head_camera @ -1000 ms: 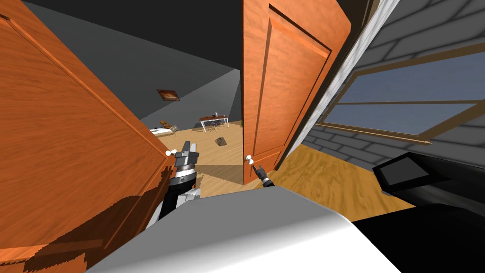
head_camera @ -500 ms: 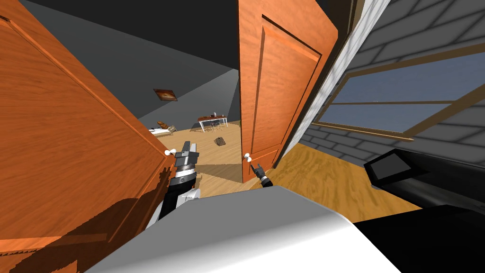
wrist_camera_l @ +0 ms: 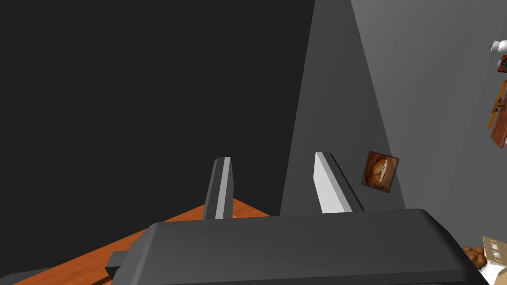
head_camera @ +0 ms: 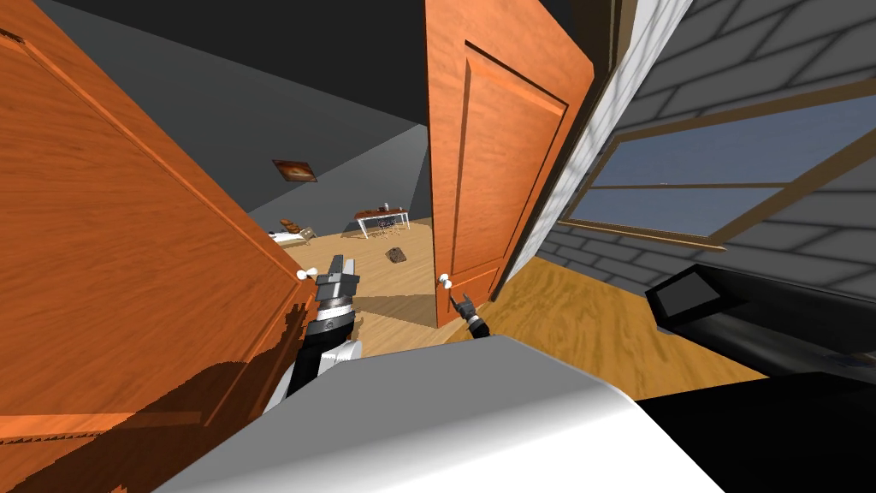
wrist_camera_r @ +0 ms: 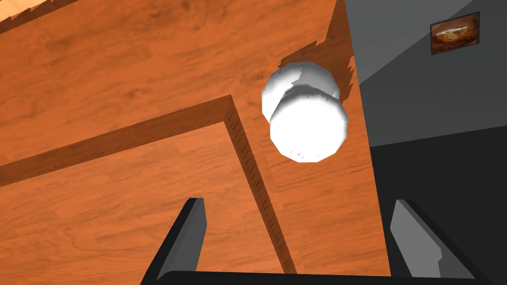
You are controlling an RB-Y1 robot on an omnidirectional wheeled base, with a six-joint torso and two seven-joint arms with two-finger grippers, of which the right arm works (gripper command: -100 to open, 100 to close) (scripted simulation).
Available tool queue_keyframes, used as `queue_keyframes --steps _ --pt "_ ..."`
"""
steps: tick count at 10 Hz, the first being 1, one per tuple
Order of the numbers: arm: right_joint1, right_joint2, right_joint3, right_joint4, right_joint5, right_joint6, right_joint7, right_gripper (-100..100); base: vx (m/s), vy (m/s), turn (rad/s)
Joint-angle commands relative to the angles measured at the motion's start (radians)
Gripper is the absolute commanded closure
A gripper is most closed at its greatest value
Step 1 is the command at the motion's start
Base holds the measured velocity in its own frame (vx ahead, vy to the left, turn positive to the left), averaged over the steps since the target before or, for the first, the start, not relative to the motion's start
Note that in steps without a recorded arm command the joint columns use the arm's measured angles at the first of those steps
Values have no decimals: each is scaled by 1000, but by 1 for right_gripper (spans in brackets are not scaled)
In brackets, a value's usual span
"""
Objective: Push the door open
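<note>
Two orange wooden door leaves stand ajar. The right leaf (head_camera: 505,171) carries a white knob (head_camera: 444,280) near its free edge. My right gripper (head_camera: 465,299) is just below that knob, close to the leaf; in the right wrist view its fingers (wrist_camera_r: 190,232) stand open against the door panel (wrist_camera_r: 124,99), with the knob (wrist_camera_r: 307,116) just ahead. The left leaf (head_camera: 111,257) has its own white knob (head_camera: 301,274). My left gripper (head_camera: 337,267) is held beside that knob, open and holding nothing (wrist_camera_l: 275,188), with the leaf's edge (wrist_camera_l: 99,252) beside it.
Through the gap lies a wooden floor with a small dark object (head_camera: 396,254), a white-legged table (head_camera: 385,219) and a wall picture (head_camera: 294,169). A brick wall with a window (head_camera: 710,188) and a dark, low piece of furniture (head_camera: 710,304) flank my right side.
The right door leaf has swung further away from me. My right gripper has followed its knob. The left arm has stayed put.
</note>
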Motion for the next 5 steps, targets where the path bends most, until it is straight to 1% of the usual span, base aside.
queue_keyframes --steps 1,2,3,5 --pt "-13 3 3 11 1 4 50 -100 -54 -12 -30" --pt "-24 6 6 19 2 9 76 -100 -79 -14 -53" --pt "-24 6 6 19 2 9 91 -100 -53 -13 -15" --pt "-44 13 10 34 3 17 153 -100 -50 -12 -32"
